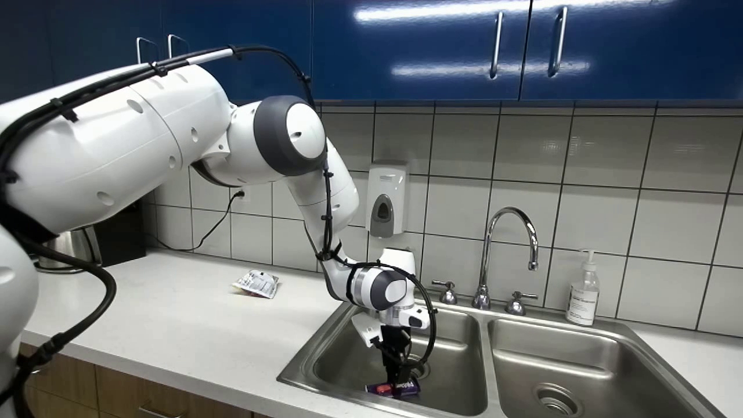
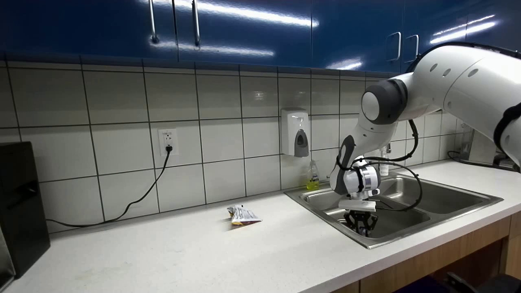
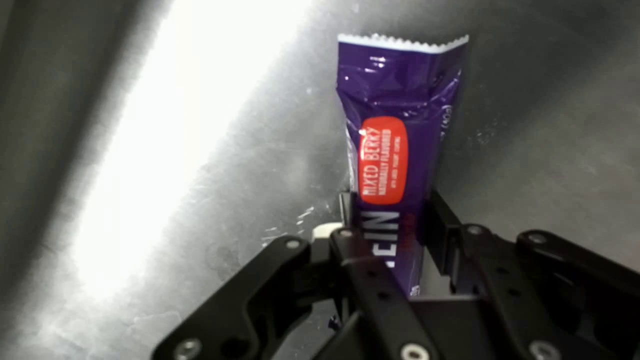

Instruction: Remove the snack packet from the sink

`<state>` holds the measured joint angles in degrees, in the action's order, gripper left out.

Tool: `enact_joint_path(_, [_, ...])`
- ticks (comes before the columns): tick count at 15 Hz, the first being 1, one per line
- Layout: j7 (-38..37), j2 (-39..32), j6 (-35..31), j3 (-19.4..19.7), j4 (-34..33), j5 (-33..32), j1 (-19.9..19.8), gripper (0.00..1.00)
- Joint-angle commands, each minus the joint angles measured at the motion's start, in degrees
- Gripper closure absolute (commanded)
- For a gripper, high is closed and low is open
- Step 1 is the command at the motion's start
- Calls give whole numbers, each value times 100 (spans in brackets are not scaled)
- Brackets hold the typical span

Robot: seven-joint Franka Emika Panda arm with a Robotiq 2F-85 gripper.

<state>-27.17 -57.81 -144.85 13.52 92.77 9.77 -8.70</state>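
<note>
The snack packet [image 3: 385, 85] is a purple bar wrapper with a red label and white lettering. In the wrist view it lies lengthwise between my gripper's fingers [image 3: 391, 210], which press on its two long sides. In an exterior view the packet [image 1: 380, 389] shows low in the near part of the sink's basin, below my gripper [image 1: 398, 377]. Whether it touches the basin floor I cannot tell. The stainless double sink [image 1: 492, 371] also shows in an exterior view [image 2: 423, 226], where my gripper [image 2: 362, 228] reaches into the same basin and mostly hides the packet.
A crumpled silver-white packet [image 1: 258, 283] lies on the counter beside the sink, also seen in an exterior view [image 2: 243, 215]. The chrome faucet [image 1: 487, 249] and its handles stand behind the sink. A pump bottle [image 1: 583, 293] is at the back rim. A wall dispenser [image 1: 386, 197] hangs above.
</note>
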Motion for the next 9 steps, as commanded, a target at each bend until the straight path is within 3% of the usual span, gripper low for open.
enact_joint_path(1, [-39,-10,156,53,-73,50,10,91])
enact_joint_path(9, [-10,464,107,94,261,1,143,91])
